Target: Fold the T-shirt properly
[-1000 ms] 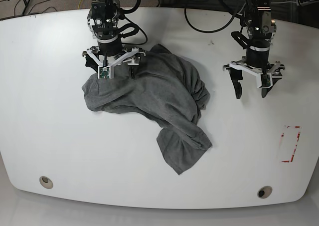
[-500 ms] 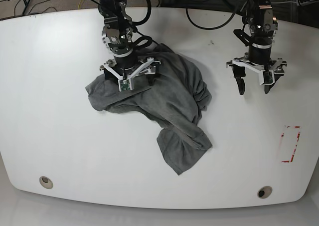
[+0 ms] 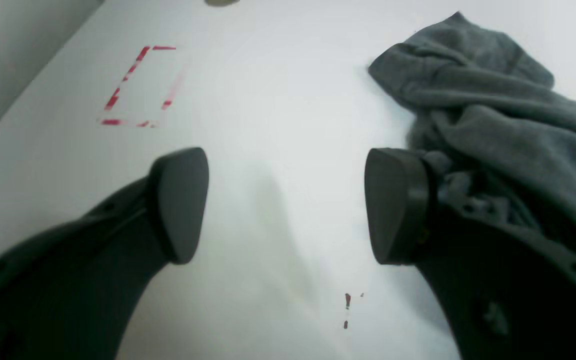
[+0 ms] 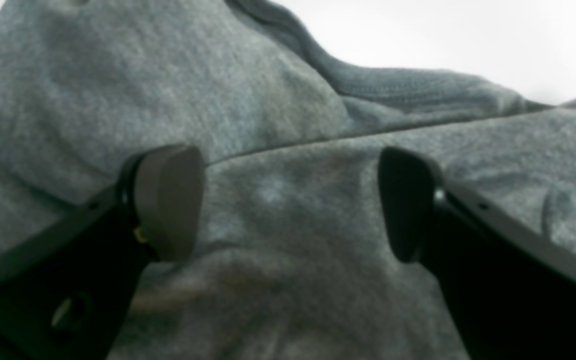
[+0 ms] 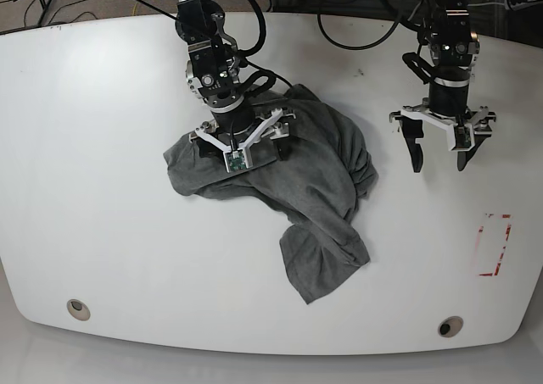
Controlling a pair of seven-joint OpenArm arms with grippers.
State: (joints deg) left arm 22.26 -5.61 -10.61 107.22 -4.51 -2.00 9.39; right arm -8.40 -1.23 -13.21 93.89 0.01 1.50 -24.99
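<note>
Meanwhile, over the rumpled T-shirt point(image 5: 288, 168), the right gripper point(image 4: 288, 200) stands with its jaws spread wide and nothing between them, the pads poised just above grey jersey and a raised seam running across beneath them. Whether the tips touch the cloth cannot be told from the wrist view. Across the last second this arm has travelled from the shirt's edge nearest the table's left side toward the middle of the table, and the whole heap has slid along with it: the shirt's left margin now lies further from the left edge of the table point(image 5: 85, 189) than it did. Nothing has been flattened; the garment remains a bunched mound with one lobe trailing toward the near edge.

Off to the other side, the left gripper point(image 5: 439, 153) hangs with jaws partly open and empty over bare table, the shirt's nearest fold just beside one pad in its wrist view. A red dashed marking point(image 5: 495, 244) sits toward the table's right edge, well apart from the cloth.

Folding proper looks barely begun; the shirt seems merely to have been repositioned toward the centre, and spreading it flat likely comes first.
</note>
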